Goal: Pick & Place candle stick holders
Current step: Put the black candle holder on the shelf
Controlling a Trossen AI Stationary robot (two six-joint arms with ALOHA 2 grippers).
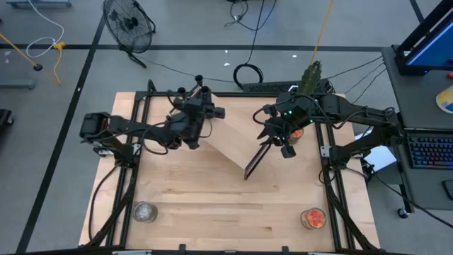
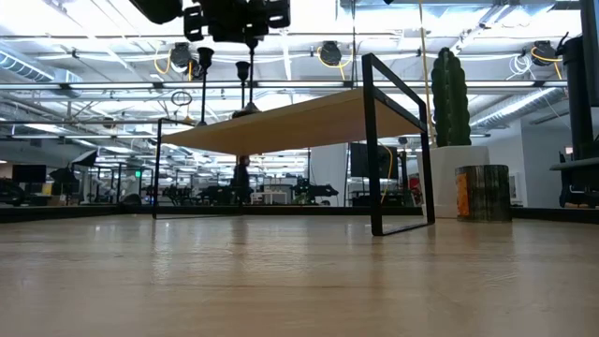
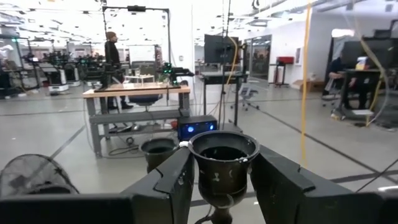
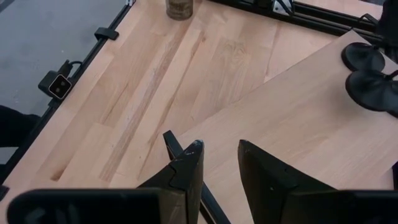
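Black candle stick holders (image 1: 192,92) stand on the far left end of a raised wooden shelf (image 1: 237,138); the low view shows three stems (image 2: 203,89) (image 2: 244,89) rising from its top. My left gripper (image 3: 224,186) is open at cup height. One holder's cup (image 3: 224,152) stands between its fingers, with a gap beside the stem on each side. Another cup (image 3: 158,149) shows just beyond. My right gripper (image 4: 217,165) hangs open over the shelf's right part with nothing between its fingers. Two disc bases (image 4: 364,56) (image 4: 373,90) show farther along the board.
The shelf stands on a black metal frame (image 2: 374,140), well above the table. A glass jar (image 1: 145,211) sits near the front left, a jar with orange contents (image 1: 313,218) near the front right. A cactus (image 2: 449,94) and a tin (image 2: 482,192) stand at the far right.
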